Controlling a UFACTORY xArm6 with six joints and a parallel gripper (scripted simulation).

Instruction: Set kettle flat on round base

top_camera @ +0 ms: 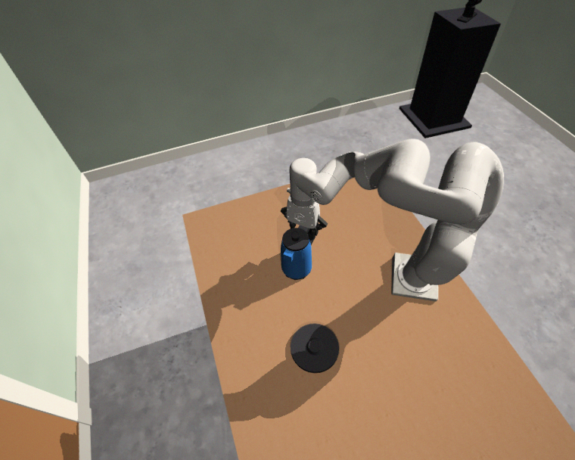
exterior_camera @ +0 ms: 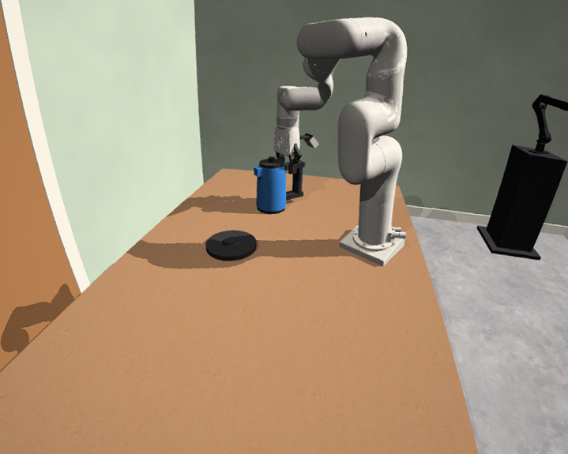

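Observation:
A blue kettle [top_camera: 296, 256] with a black lid stands upright on the brown table, toward its far end; it also shows in the exterior view [exterior_camera: 271, 188]. Its black handle [exterior_camera: 296, 179] is on the side facing the arm. My gripper [top_camera: 306, 230] points down around the top of the handle, fingers open with the handle between them; it also shows in the exterior view [exterior_camera: 292, 159]. The black round base [top_camera: 314, 347] with its stud up lies flat on the table, well apart from the kettle, nearer the front; it also shows in the exterior view [exterior_camera: 231, 244].
The arm's mount plate [top_camera: 414, 283] sits on the table to the right of the kettle and base. A black pedestal [top_camera: 448, 72] stands on the floor at the back right. The table's left edge runs close to the kettle.

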